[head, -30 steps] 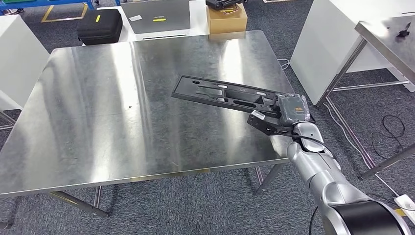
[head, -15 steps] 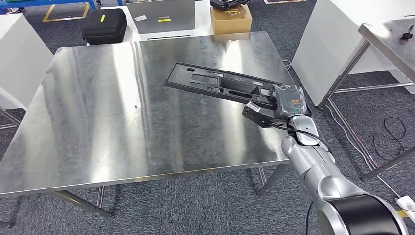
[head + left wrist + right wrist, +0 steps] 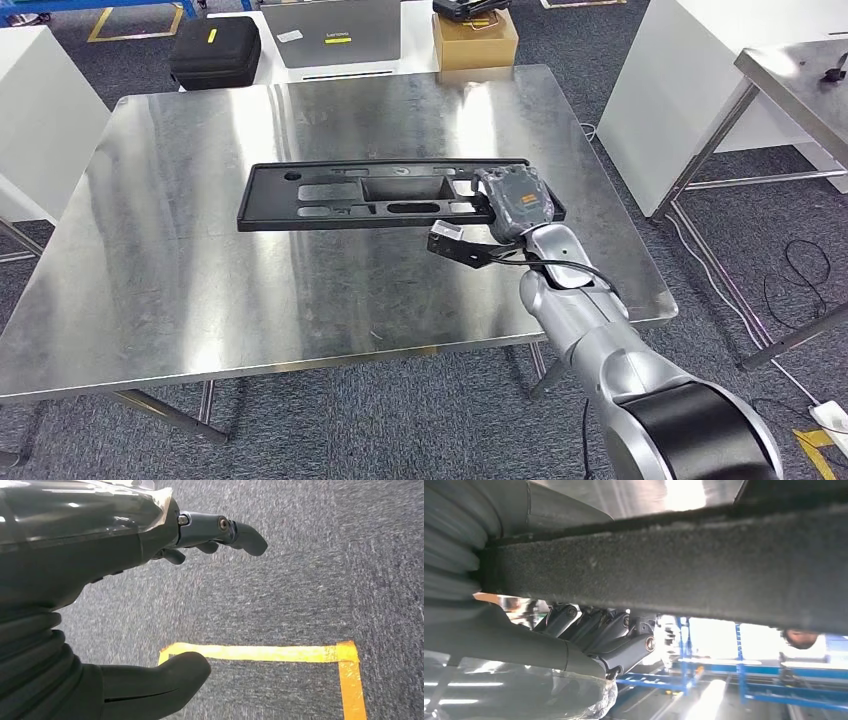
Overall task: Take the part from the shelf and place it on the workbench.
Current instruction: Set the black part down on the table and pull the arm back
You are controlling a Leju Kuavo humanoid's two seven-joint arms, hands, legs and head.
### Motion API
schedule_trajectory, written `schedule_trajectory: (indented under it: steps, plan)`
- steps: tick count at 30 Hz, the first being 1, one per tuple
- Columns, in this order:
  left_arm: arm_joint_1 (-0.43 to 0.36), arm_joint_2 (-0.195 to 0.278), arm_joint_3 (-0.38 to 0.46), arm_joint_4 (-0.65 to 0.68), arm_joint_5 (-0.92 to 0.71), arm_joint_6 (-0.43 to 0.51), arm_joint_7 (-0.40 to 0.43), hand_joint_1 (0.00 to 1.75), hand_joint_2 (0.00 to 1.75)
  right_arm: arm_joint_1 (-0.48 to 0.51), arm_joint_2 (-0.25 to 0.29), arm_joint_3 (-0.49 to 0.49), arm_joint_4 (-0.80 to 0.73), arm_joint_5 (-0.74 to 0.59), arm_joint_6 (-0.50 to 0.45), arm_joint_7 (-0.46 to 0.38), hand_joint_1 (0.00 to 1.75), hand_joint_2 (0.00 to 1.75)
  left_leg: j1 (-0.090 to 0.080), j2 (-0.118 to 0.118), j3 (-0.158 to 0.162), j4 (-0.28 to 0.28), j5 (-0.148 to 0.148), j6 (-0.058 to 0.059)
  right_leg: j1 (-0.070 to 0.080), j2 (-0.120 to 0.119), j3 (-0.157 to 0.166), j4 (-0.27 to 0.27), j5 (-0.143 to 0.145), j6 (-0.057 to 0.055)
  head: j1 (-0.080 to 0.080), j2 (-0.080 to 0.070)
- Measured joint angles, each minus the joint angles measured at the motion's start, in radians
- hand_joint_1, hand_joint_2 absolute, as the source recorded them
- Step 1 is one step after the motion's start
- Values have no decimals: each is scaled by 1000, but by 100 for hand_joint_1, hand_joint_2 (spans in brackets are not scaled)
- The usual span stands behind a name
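The part (image 3: 370, 193) is a long flat black plastic panel with several cut-outs. It lies level over the middle of the steel workbench (image 3: 200, 270); whether it touches the top I cannot tell. My right hand (image 3: 515, 205) grips its right end, the arm reaching in from the bottom right. In the right wrist view the part's black edge (image 3: 684, 565) crosses the picture, with my fingers (image 3: 614, 635) curled under it. In the left wrist view my left hand (image 3: 125, 545) hangs over grey carpet, fingers apart, holding nothing.
A cardboard box (image 3: 475, 38), a black case (image 3: 213, 52) and a grey laptop (image 3: 330, 32) sit beyond the bench's far edge. A white cabinet (image 3: 700, 80) and a second steel table (image 3: 800, 75) stand to the right. Yellow floor tape (image 3: 280, 653) lies under the left hand.
My right arm has swung the part leftward over the bench, and the part has turned from a slant to lie parallel with the front edge. The camera has shifted slightly.
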Motion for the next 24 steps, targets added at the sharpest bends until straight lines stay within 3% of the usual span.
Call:
schedule_trajectory:
  steps: [7, 20, 24]
  plan:
    - [-6, -13, 71, -28, -70, 0, 27, 0, 175, -3, 47, 27, 18, 8, 9, -65, 175, 175, 0, 0, 0, 0, 0, 0, 0, 0, 1, -2, 0, 0, 0, 0]
    - [-13, -19, 176, -85, -187, 0, -12, 0, 175, -4, 59, 58, 41, 38, 5, -24, 175, 175, 0, 0, 0, 0, 0, 0, 0, 0, 1, -2, 0, 0, 0, 0]
    - [-12, -20, 184, -99, -144, 0, -48, 0, 175, -1, 47, 65, 46, 46, -5, -12, 0, 175, 0, 0, 0, 0, 0, 0, 0, 0, 1, -2, 0, 0, 0, 0]
